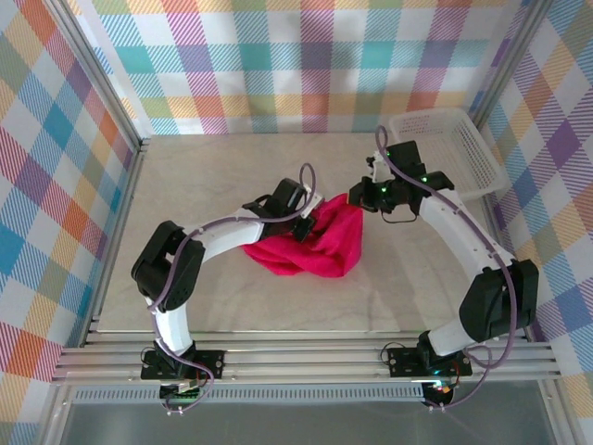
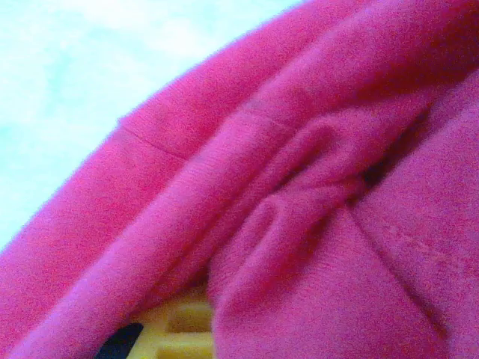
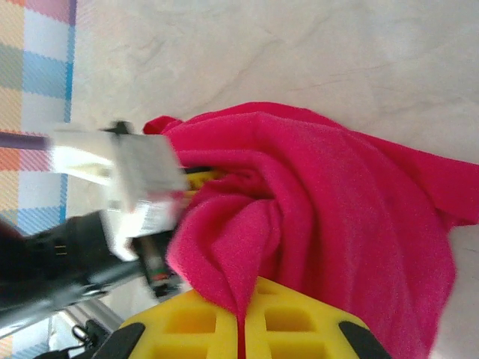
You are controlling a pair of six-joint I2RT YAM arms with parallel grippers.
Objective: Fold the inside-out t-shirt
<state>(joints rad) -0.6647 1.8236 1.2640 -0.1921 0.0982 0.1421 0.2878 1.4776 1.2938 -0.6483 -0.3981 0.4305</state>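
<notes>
Left pincer, elbow bent, clamps t-shirt.

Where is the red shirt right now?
In the top view, the shirt lies bunched on the table, between the left gripper and the right gripper, both pinching it, left of the basket.

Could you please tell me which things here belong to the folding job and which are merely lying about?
Job: inside-out t-shirt; left tool and right tool, both shut on it.
Lying about: white mesh basket, at the far right.
</notes>
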